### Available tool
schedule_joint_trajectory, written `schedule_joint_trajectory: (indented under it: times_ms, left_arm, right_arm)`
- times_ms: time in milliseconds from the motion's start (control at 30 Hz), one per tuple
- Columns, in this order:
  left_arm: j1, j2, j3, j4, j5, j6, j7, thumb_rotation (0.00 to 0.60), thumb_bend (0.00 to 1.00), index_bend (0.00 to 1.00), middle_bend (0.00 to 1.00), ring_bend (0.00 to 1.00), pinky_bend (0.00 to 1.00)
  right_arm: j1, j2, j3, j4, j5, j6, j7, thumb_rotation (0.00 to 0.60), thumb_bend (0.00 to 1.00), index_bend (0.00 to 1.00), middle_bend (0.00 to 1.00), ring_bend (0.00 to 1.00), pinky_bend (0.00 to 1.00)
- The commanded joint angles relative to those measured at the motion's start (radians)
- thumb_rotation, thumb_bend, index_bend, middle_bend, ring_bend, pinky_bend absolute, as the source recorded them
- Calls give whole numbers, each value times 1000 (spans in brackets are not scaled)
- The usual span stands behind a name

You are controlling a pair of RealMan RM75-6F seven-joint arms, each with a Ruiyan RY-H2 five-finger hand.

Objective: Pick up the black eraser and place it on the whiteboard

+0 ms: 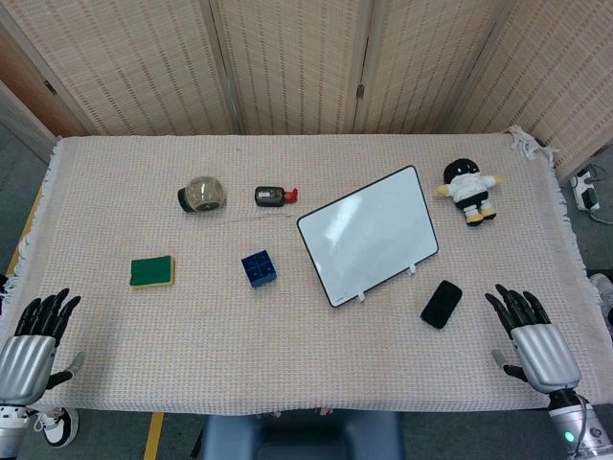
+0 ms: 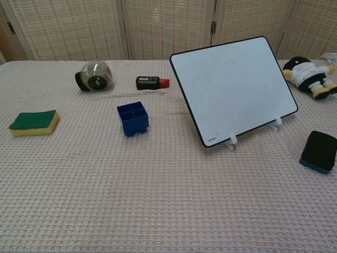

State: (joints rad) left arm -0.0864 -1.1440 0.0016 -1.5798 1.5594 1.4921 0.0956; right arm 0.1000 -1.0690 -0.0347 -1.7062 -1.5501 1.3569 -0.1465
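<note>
Two hands released, fingers spread, at near counter corners: left hand (image 1: 34, 345), right hand (image 1: 536, 340) | eraser (image 1: 442, 303) flat, right of tilted whiteboard (image 1: 369, 233), near right hand, untouched

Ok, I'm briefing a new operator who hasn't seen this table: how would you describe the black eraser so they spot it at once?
Find the white-faced whiteboard propped up in the middle of the table. Just off its front corner on the robot's right, toward the right hand, lies the black eraser, flat on the cloth. It is a plain dark rounded block, unlike the plush doll further back.
</note>
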Motion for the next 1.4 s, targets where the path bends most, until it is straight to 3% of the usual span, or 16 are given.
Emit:
schedule_joint_trajectory:
  times_ms: [33, 233, 467, 600, 867, 1133, 1400]
  left_arm:
    - [-5, -5, -1, 3, 5, -3, 6, 600, 340, 0, 4, 36, 73]
    - [-8, -15, 6, 10, 18, -8, 17, 600, 340, 0, 4, 36, 73]
    - [-20, -12, -7, 14, 10, -17, -11, 600, 340, 0, 4, 36, 73]
    - [-31, -18, -8, 21, 6, -36, -10, 600, 340, 0, 3, 36, 73]
    - [-39, -16, -17, 29, -28, -60, -20, 600, 340, 0, 4, 36, 73]
    - [-51, -15, -19, 34, -41, -85, -34, 600, 340, 0, 4, 36, 72]
    - [-59, -9, -17, 37, -42, -97, -69, 600, 340, 0, 4, 36, 65]
  right_arm:
    - [-9, 7, -5, -7, -17, 20, 2, 600, 336, 0, 0, 0, 0]
    - [-16, 14, -12, -12, -34, 35, 8, 600, 336, 0, 0, 0, 0]
    - [34, 3, -1, 22, -12, -56, -30, 600, 334, 0, 0, 0, 0]
    - [97, 31, 18, 1, 5, -143, -128, 600, 334, 29, 0, 0, 0]
    - [210, 54, 52, -61, 113, -318, -358, 600, 335, 190, 0, 0, 0]
    - [298, -47, 66, -30, 258, -412, -604, 600, 334, 197, 0, 0, 0]
    - [355, -159, 60, 53, 348, -439, -704, 600, 334, 197, 0, 0, 0]
